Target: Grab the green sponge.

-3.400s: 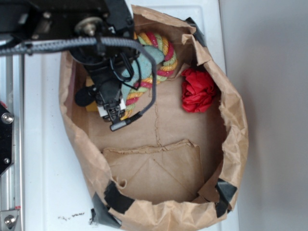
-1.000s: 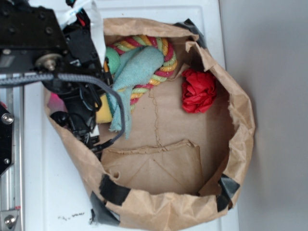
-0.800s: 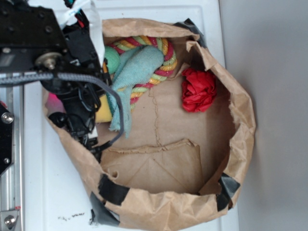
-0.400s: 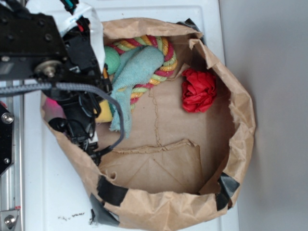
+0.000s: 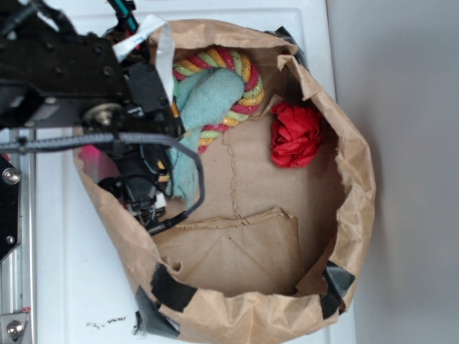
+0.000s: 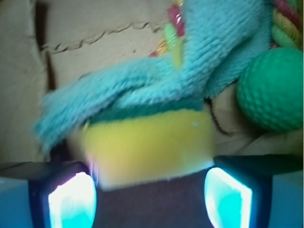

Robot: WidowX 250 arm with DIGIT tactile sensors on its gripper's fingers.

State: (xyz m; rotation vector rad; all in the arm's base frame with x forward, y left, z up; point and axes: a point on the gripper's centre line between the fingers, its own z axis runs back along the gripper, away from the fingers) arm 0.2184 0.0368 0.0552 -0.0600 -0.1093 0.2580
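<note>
The green sponge (image 6: 147, 142) fills the middle of the frame, its yellow foam facing the camera and a thin dark-green layer along its top edge. A teal cloth (image 6: 166, 76) drapes over that top edge and runs to the upper right. A green ball (image 6: 271, 90) sits at the right edge, beside the sponge. Brown paper (image 6: 95, 38) covers the upper left. The gripper (image 6: 149, 194) fingertips (image 6: 71, 202) glow at the lower corners, spread wide, with the sponge's lower edge between them.

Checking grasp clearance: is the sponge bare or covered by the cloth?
Partly covered: the teal cloth drapes over the green sponge's dark-green top edge; its yellow face shows.
</note>
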